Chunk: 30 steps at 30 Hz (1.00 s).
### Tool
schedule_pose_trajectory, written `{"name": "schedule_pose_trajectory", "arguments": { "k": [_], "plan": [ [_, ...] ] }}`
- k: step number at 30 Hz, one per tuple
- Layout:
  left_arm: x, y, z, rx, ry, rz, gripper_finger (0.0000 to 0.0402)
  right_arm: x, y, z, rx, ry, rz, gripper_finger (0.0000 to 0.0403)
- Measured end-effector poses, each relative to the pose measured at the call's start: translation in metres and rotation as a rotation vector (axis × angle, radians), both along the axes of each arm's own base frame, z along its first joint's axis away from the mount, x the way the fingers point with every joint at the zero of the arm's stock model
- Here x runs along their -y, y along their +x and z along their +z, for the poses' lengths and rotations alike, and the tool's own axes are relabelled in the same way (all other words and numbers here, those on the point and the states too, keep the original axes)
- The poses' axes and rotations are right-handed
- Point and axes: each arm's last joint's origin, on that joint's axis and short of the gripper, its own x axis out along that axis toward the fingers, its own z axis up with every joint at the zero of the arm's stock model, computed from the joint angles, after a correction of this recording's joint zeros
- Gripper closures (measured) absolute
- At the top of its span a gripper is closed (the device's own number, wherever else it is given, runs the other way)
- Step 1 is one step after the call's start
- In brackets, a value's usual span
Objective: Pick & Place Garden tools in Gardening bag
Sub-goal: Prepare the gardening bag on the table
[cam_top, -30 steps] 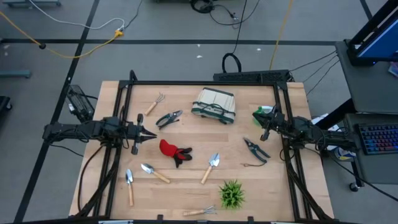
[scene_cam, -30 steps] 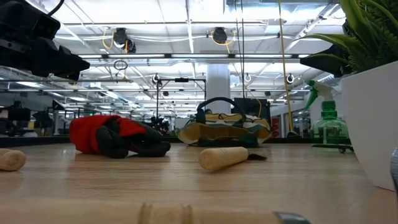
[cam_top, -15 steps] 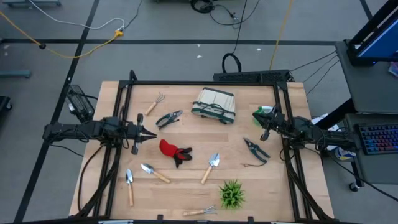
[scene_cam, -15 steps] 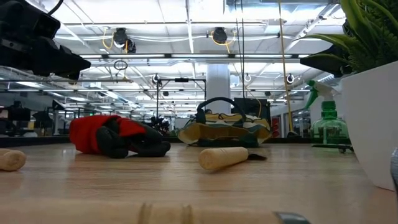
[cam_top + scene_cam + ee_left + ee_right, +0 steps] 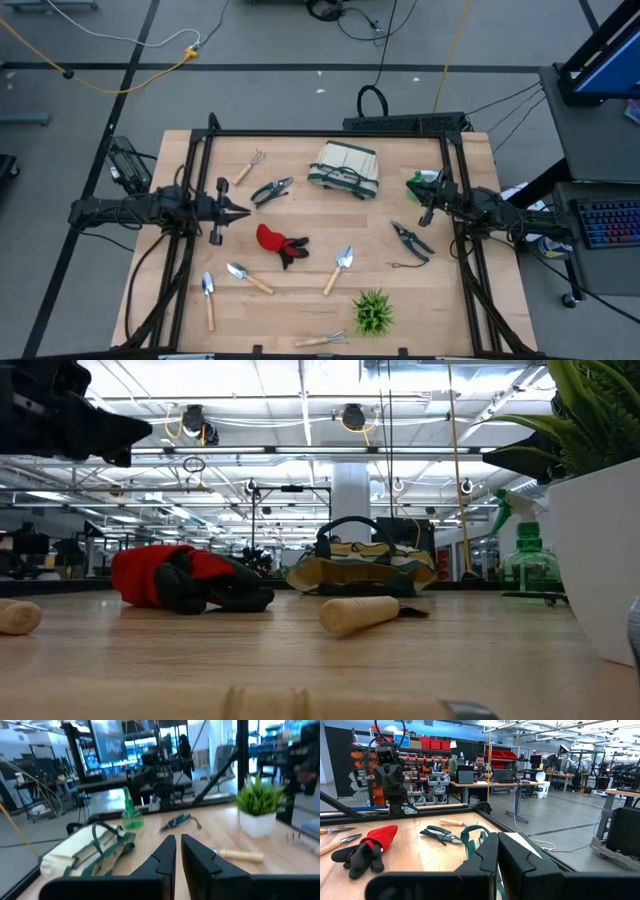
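The cream and green gardening bag (image 5: pixel 345 168) lies on its side at the table's far middle; it also shows in the low view (image 5: pixel 360 568). The red-and-black glove (image 5: pixel 278 243) lies mid-table. Dark pruning shears lie at far left (image 5: pixel 271 190) and at right (image 5: pixel 411 240). Trowels (image 5: pixel 340 268) (image 5: pixel 248 277) (image 5: pixel 208 298) and rakes (image 5: pixel 248 167) (image 5: pixel 322 340) lie scattered. My left gripper (image 5: pixel 246 211) is shut and empty above the table, left of the glove. My right gripper (image 5: pixel 424 212) is shut and empty at the right, near the right shears.
A green spiky plant in a white pot (image 5: pixel 373 312) stands near the front edge. A green spray bottle (image 5: pixel 425 183) stands at the far right beside my right gripper. A black frame (image 5: pixel 330 133) rims the table. A person (image 5: pixel 480 762) sits at a desk far behind.
My left gripper has gone up a little, staying shut and empty. Nothing on the table has moved.
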Motion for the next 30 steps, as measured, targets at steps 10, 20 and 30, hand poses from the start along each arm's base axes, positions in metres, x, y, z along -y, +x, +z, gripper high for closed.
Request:
{"name": "schedule_pose_trajectory", "arguments": {
  "k": [10, 20, 30],
  "plan": [
    [-0.003, -0.001, 0.006, 0.059, -0.082, 0.082, 0.0366, 0.000, -0.001, 0.005, 0.014, -0.086, -0.010, 0.0399],
    [-0.004, 0.000, 0.015, 0.154, -0.067, 0.124, 0.0366, -0.003, 0.002, 0.008, 0.030, -0.132, 0.115, 0.0378],
    [-0.004, 0.016, 0.020, 0.190, 0.041, 0.146, 0.0347, -0.008, 0.010, 0.028, 0.243, -0.164, 0.287, 0.0277]
  ]
}}
